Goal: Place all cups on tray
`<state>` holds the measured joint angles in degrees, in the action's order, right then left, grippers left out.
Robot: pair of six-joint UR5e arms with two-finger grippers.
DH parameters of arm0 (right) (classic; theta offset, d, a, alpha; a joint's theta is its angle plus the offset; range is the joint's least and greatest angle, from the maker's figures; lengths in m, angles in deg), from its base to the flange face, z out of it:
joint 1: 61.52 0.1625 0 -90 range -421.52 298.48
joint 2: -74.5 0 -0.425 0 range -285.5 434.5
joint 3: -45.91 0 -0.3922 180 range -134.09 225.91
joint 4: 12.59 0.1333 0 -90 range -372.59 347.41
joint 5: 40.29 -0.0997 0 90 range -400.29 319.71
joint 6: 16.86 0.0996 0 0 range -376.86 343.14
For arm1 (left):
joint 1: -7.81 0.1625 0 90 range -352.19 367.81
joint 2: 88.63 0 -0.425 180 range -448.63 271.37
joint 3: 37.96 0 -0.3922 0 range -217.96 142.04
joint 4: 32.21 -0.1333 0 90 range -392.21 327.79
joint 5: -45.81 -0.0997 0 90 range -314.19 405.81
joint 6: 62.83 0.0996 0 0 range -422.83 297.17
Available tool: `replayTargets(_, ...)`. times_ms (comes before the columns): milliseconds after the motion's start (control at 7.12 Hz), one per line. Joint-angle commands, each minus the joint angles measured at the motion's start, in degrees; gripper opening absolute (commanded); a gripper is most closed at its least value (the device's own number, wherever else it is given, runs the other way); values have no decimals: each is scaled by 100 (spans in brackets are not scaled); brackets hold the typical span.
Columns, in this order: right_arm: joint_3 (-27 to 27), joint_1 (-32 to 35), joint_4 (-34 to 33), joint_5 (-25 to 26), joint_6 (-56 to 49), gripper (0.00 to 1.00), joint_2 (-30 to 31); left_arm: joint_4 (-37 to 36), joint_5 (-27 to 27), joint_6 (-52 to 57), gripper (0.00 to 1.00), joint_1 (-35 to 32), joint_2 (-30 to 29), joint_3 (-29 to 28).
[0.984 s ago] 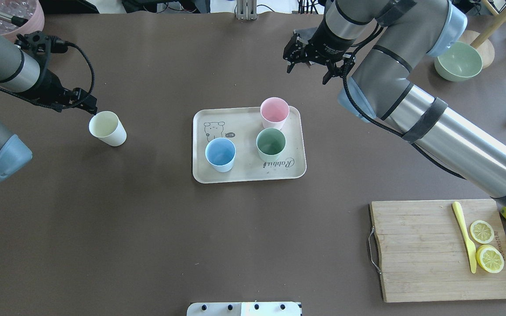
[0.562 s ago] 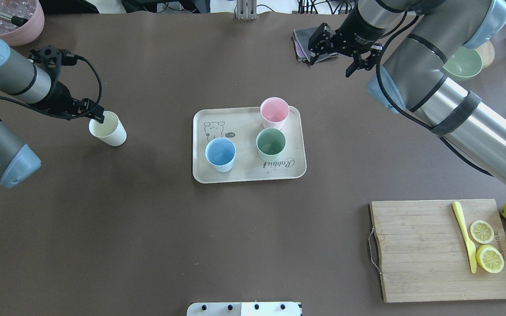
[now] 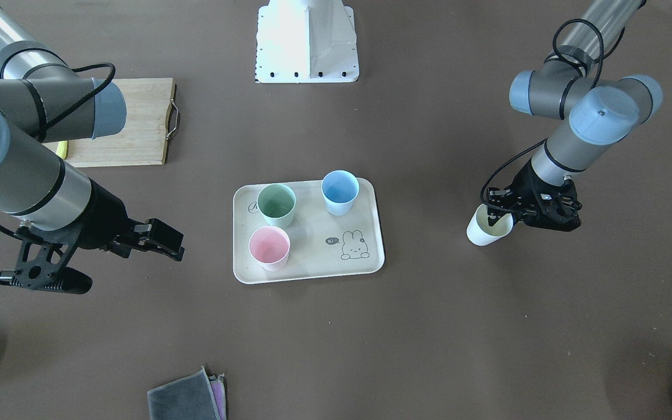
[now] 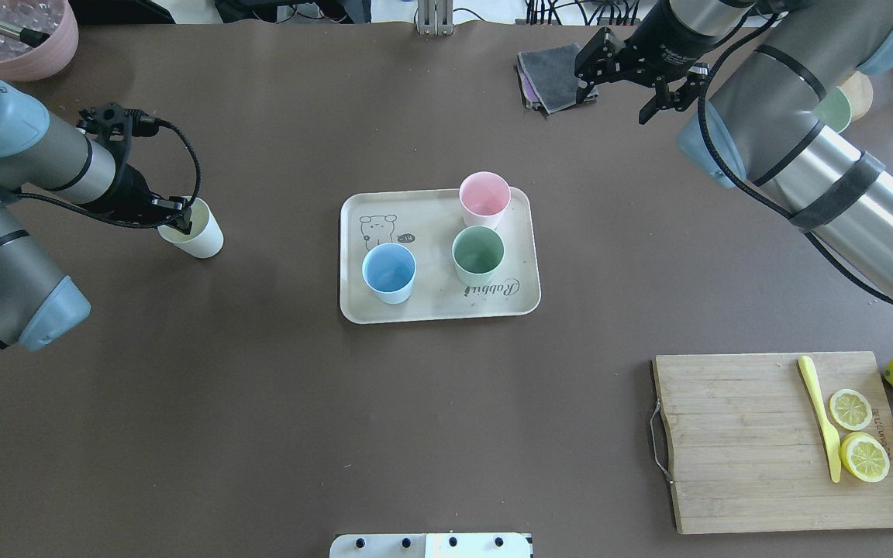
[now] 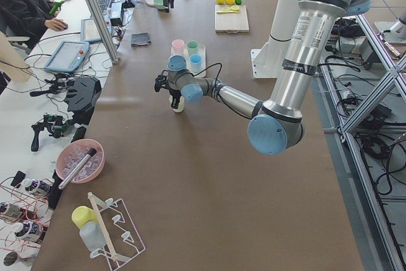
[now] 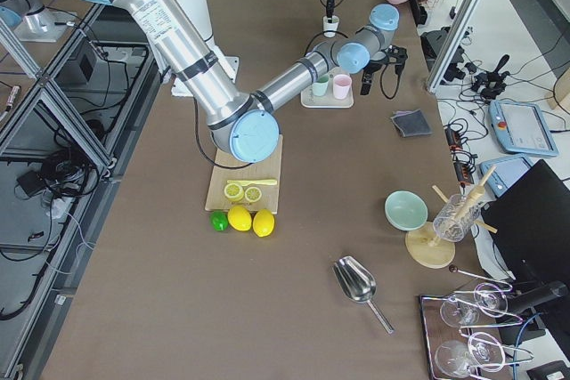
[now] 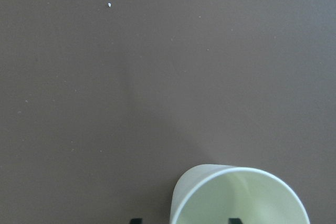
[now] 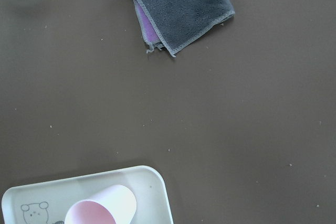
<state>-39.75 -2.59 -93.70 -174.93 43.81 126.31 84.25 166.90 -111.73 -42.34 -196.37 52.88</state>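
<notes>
Tray (image 4: 431, 308) lies flat at mid-table with three cups upright on it. The pink cup (image 4: 484, 194) is in the far corner on the robot's right. The green cup (image 4: 477, 252) is just nearer the robot than the pink one. The blue cup (image 4: 388, 271) is on the near left part, beside the rabbit drawing (image 4: 379, 230). The fourth, the cream cup (image 4: 202, 240), stands upright on the bare table (image 4: 260, 426), well apart from the tray on the robot's left. The left gripper (image 4: 180, 223) is down at this cup's rim, reaching in from the side away from the tray. The left wrist view shows two dark fingertips (image 7: 136, 220) at its bottom edge, one outside the cup wall and one inside the mouth. The fingers straddle the wall, spread, with a gap to it on both sides, and grasp nothing. The right gripper (image 4: 615, 97) hangs above the table beyond the tray's far right, near a folded grey cloth (image 4: 551, 74); its fingers are spread wide and empty. A wooden board (image 4: 733, 442) with lemon slices (image 4: 857, 434) lies at the near right, well apart from the tray.
</notes>
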Motion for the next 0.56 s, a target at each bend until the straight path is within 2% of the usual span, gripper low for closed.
replayTargets(0,-100,188,-11,-80,-422,100,302,-375,37,-398,0,-47,-429,39)
replayTargets(141,-283,319,-2,-97,-851,100,669,-1266,46,-444,0,-56,-1120,56)
replayTargets(281,-441,521,-11,-159,-1229,100,1047,-1623,46,-784,0,-39,-1562,39)
replayTargets(422,-513,697,-19,-159,-1424,100,1338,-1618,37,-1083,0,66,-1697,30)
